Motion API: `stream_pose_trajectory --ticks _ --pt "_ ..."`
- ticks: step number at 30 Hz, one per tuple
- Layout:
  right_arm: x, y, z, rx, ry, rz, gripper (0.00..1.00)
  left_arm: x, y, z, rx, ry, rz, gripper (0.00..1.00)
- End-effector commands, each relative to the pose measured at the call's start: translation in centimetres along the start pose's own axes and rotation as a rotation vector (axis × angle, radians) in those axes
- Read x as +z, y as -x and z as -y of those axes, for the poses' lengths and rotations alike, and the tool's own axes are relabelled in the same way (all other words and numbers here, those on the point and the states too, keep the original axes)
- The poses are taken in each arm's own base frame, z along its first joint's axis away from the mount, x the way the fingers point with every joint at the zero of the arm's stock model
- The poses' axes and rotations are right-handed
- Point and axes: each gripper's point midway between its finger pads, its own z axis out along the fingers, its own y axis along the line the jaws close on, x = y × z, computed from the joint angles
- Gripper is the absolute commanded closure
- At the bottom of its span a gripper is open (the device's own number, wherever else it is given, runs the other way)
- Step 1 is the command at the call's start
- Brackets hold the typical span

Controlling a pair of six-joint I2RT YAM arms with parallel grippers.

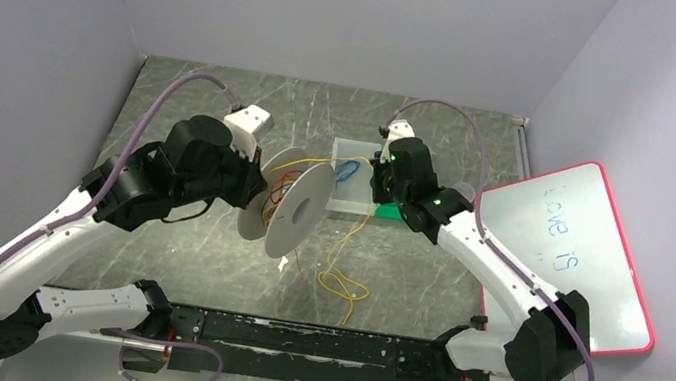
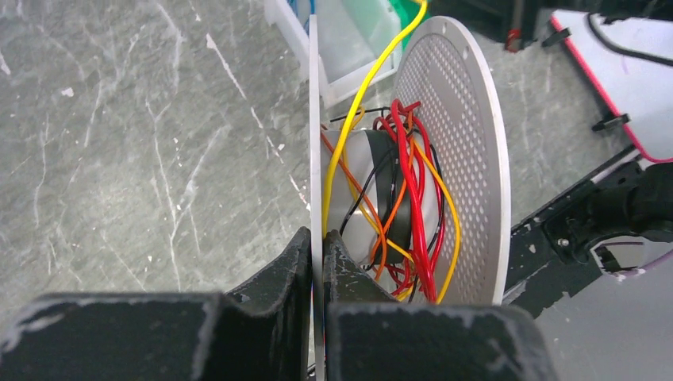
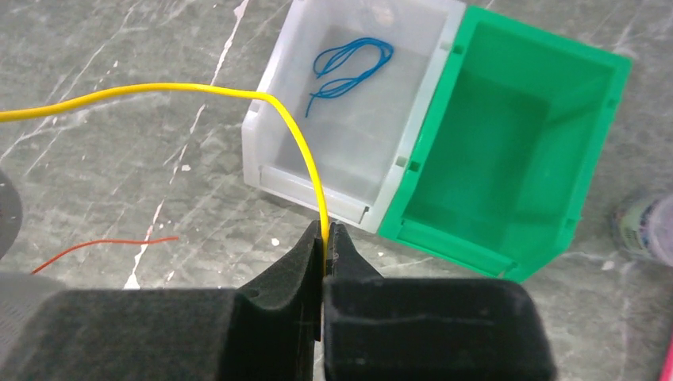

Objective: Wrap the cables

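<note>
A white spool (image 1: pixel 296 210) with two round flanges is held off the table at centre. My left gripper (image 2: pixel 317 246) is shut on the rim of its near flange (image 2: pixel 314 119). Red, orange and yellow cables (image 2: pixel 413 198) lie wound round the spool's core. A yellow cable (image 3: pixel 238 94) runs from the spool to my right gripper (image 3: pixel 326 236), which is shut on it above the bins. More of the yellow cable (image 1: pixel 341 277) lies in loops on the table below the spool. A thin red cable end (image 3: pixel 95 246) hangs down from the spool.
A clear bin (image 3: pixel 349 171) holding a small blue wire coil (image 3: pixel 349 67) stands beside a green bin (image 3: pixel 508 159). A whiteboard with a red rim (image 1: pixel 573 251) lies at the right. A black rail (image 1: pixel 311 343) runs along the near edge.
</note>
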Motion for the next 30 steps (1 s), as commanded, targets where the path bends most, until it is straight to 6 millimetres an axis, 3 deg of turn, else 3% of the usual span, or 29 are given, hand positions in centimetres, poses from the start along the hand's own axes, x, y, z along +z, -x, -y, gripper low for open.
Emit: stream_pose_trajectory --ticks 1,10,19,30 --pt "1.0 -0.3 -1.2 0.037 0.068 0.014 1.0 -2.3 3.9 2.1 -0.019 -0.113 0.121 0.93" --pt "1.5 -4.8 -3.8 0.103 0.222 -0.04 1.0 -3.5 6.3 1.8 -0.132 -0.077 0.204 0.93" --pt "0.1 -8.7 -8.7 0.249 0.477 -0.06 1.0 -3.6 8.1 0.6 -0.25 0.001 0.288 0.93" --pt "-2.0 -13.5 -15.6 0.248 0.639 -0.127 0.96 -1.2 6.3 -1.5 -0.269 0.128 0.256 0.93"
